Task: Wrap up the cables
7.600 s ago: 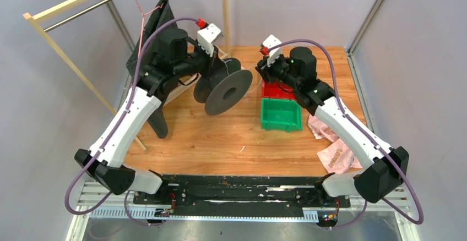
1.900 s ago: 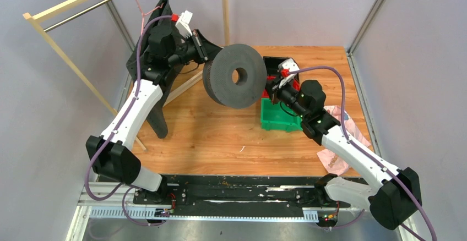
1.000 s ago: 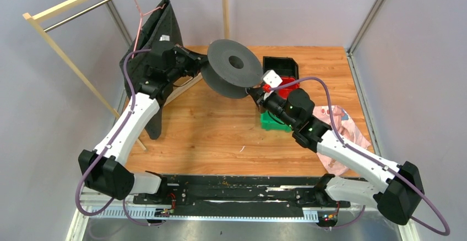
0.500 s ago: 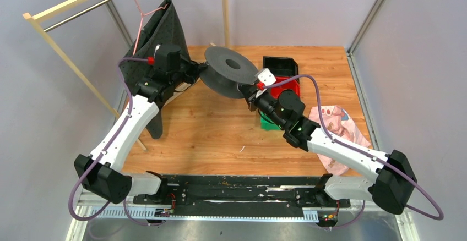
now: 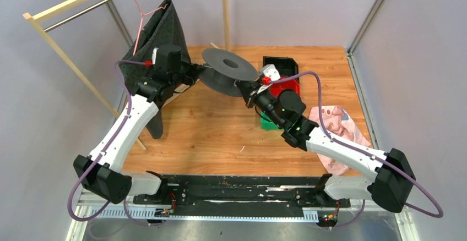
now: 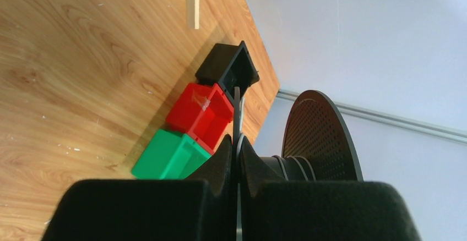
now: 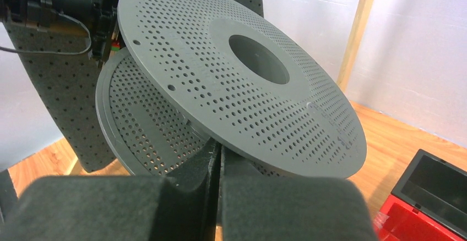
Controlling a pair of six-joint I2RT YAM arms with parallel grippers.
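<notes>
The left tool (image 6: 237, 142) is clamped on the thin edge of a grey, perforated plastic spool (image 5: 228, 70), whose hub axis tilts toward 1 o'clock. The right tool (image 7: 219, 153) is pressed closed at the spool's 4 o'clock, and nothing shows between its fingers. The cables are partly on: a pale strand (image 7: 327, 122) runs around the hub, between the flanges.

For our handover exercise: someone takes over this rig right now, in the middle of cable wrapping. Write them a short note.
Left tool: shut on the rim of the grey spool, holding it tilted above the table.
Right tool: shut at the spool's rim on the opposite side; whether it pinches the rim is unclear.
Cables: a pale strand runs around the spool's hub.
Done: spool lifted.
Left: finish winding the cables on.
</notes>
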